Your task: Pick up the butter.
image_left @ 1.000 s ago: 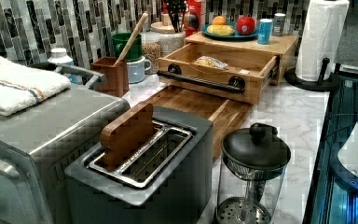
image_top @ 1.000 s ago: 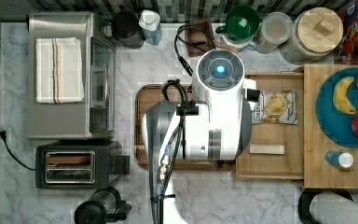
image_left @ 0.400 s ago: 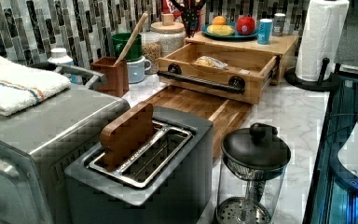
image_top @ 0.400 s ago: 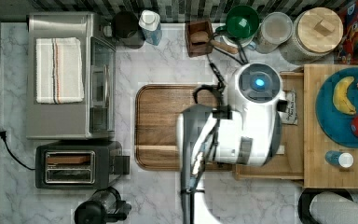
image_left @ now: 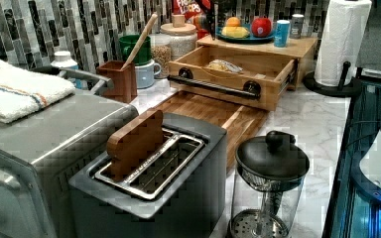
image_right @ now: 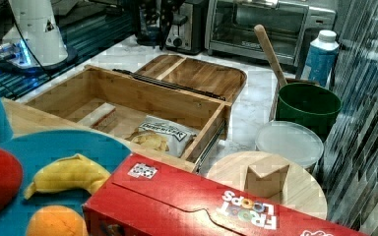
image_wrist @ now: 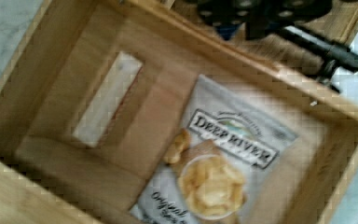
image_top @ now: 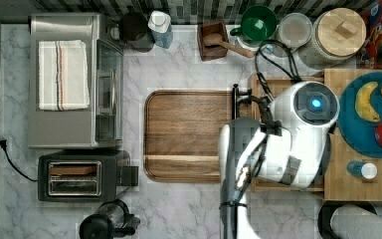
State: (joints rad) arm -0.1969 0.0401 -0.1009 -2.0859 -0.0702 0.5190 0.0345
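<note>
Wooden drawer [image_wrist: 51,46] holds butter [image_wrist: 107,99] beside snack bag [image_wrist: 219,158].

My work surface is a white marble counter [image_top: 189,209] with grey veins, backed by a wall of narrow grey, black and pale tiles [image_left: 39,29] set upright. A steel toaster oven [image_top: 74,82] with a folded striped towel [image_top: 62,74] on top stands at the top view's left, a dark toaster [image_top: 79,175] just beside it, and a wooden cutting board [image_top: 189,134] lies mid-counter. Along the wall I see a green mug [image_top: 257,22], a wood-lidded jar [image_top: 340,32] and a red cereal box [image_right: 216,206].
</note>
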